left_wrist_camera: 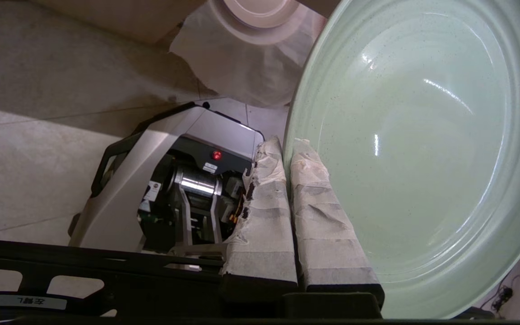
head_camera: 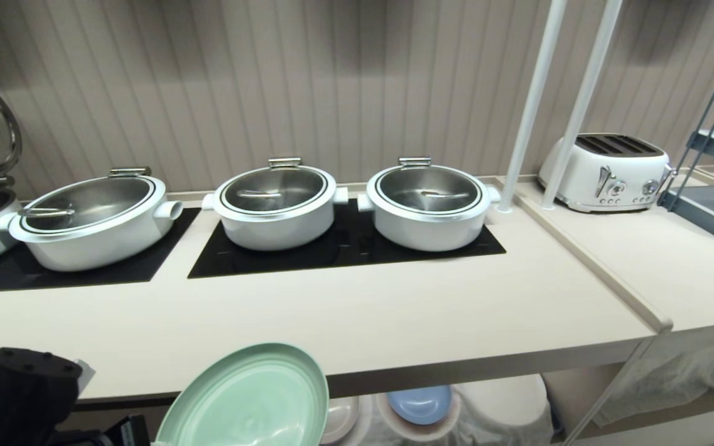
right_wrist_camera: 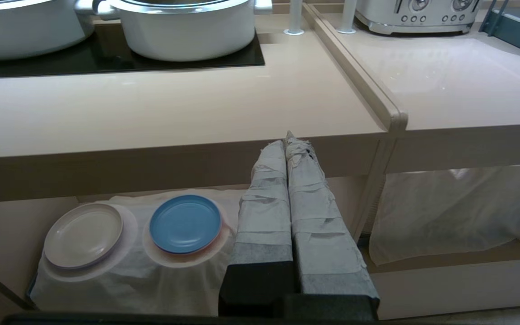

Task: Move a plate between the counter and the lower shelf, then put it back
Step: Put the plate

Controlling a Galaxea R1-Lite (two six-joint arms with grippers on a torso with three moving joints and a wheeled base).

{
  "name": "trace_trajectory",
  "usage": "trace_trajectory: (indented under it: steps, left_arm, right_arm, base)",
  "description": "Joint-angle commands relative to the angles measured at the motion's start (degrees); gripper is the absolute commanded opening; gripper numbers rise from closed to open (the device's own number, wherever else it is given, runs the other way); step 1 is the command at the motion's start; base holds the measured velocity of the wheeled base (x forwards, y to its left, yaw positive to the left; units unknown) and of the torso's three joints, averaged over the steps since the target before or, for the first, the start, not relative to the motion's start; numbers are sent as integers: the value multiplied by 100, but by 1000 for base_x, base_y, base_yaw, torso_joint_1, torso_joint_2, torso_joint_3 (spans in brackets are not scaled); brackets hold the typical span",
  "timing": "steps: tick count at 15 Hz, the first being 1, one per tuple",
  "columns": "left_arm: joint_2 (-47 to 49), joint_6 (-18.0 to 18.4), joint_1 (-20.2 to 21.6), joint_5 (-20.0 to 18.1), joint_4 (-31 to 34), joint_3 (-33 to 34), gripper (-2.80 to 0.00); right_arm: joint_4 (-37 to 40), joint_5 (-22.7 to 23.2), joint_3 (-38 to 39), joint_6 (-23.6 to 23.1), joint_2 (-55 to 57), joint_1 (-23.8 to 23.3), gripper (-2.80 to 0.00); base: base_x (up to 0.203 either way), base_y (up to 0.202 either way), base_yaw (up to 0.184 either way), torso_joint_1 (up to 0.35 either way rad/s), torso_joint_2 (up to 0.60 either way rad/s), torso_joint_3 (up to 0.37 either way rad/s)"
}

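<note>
beige counter [head_camera: 344, 322] spans beyond the left gripper [left_wrist_camera: 287, 149], whose taped fingers [left_wrist_camera: 264, 216] are clamped on the rim of the mint-green plate [left_wrist_camera: 422, 149], tilted before the counter edge; right gripper [right_wrist_camera: 287, 149] fingers pressed together, empty.

Three lidded pots [head_camera: 275, 204] sit on cooktop panels [head_camera: 344, 248] at the counter's [head_camera: 357, 316] rear, a toaster [head_camera: 608, 170] to their right. The plate [head_camera: 248, 399] hangs before the counter's front edge; the lower shelf [right_wrist_camera: 2, 230] below holds two plates [right_wrist_camera: 185, 223], apparently on cloth-draped stacks.

- Left claw [left_wrist_camera: 285, 146]: two long fingers [left_wrist_camera: 264, 216] wrapped in creased whitish tape, on black mounts.
- Right claw [right_wrist_camera: 289, 142]: likewise taped.
- Silver-grey base [left_wrist_camera: 151, 180], small red light, perhaps a button.
</note>
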Motion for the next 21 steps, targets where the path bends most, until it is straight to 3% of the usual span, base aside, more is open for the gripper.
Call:
trace_trajectory:
  steps: [1, 13, 21]
  left_arm:
    - [0, -27, -4, 2, 0, -15, -280]
    - [169, 34, -13, -6, -9, -235, -280]
    - [587, 49, 10, 277, 8, -981, -280]
  right_arm:
    - [0, 7, 0, -4, 0, 0, -280]
    - [0, 2, 0, -4, 0, 0, -280]
    - [0, -1, 0, -4, 0, 0, -280]
  base:
    - [0, 140, 1, 2, 4, 7]
    - [0, 6, 0, 0, 0, 0]
    - [0, 0, 0, 0, 0, 0]
